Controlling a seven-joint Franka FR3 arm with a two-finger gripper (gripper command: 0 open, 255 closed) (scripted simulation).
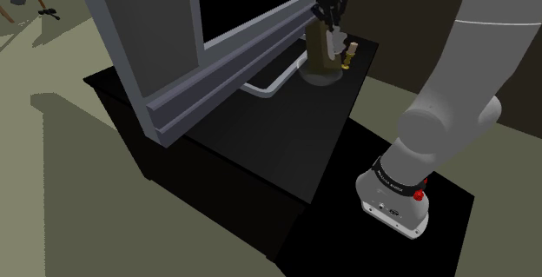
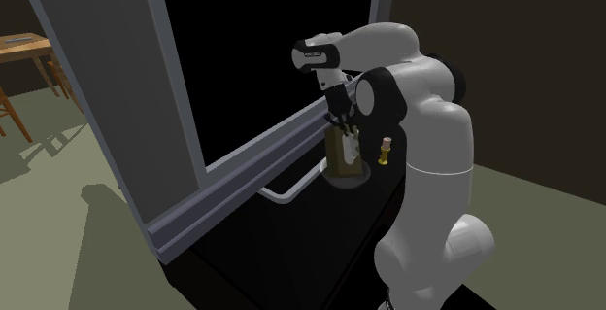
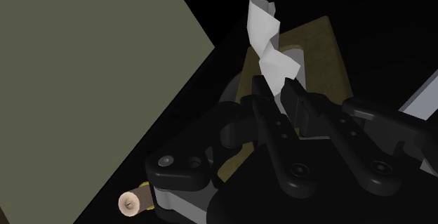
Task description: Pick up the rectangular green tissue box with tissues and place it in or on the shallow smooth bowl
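Note:
The tissue box (image 1: 318,46) is olive-green and stands on end, with a white tissue (image 3: 265,29) sticking out of its slot. My black gripper (image 1: 331,13) is directly above it, shut on the tissue (image 3: 282,82) and not on the box body (image 3: 324,54). The box's lower end sits within the rim of the shallow grey bowl (image 1: 320,79); whether it rests there I cannot tell. In the second exterior view the gripper (image 2: 341,120) holds the tissue over the bowl (image 2: 348,178).
A small brass-coloured object with a cream top (image 1: 350,56) stands right beside the bowl. A white bar handle (image 1: 273,85) sticks out over the black table (image 1: 261,145). A tall grey frame (image 1: 178,102) around a black area rises close behind.

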